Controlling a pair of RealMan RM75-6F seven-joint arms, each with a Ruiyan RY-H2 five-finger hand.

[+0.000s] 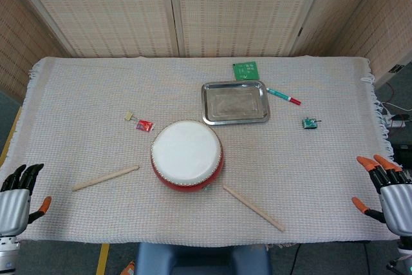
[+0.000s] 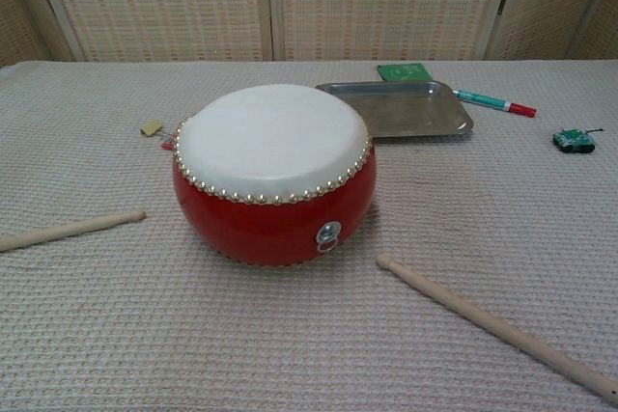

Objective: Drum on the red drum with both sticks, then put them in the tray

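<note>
Orange-tipped fingers spread apart mark the right hand [image 1: 386, 188], which holds nothing at the near right corner of the tabletop [image 1: 322, 178]; the left hand [image 1: 16, 194] sits at the near left corner, its dark fingers likewise apart and empty, with one orange tip showing. Neither hand appears in the chest view. Closest to the left hand lies the left drumstick [image 1: 105, 178], a plain wooden stick flat on the woven cloth, angled up toward the drum and stopping just short of it. The right drumstick [image 1: 253, 207] lies near the front edge, its rounded tip near the drum's right side and its length running away toward the near right corner. Between the two sticks, at the middle of the tabletop's near half, stands the red drum [image 1: 187, 156], upright, with a white skin ringed by brass studs and a metal ring on its side. Behind it and toward the far edge sits the metal tray [image 1: 235, 102]. A green circuit board [image 1: 245, 69] lies at the tray's far side, a teal marker with a red cap [image 1: 283, 96] just to its right, and a small green toy tank [image 2: 574, 140] further right. Left of the drum are a small red packet [image 1: 145, 125] and a tan tag [image 1: 129, 116].
</note>
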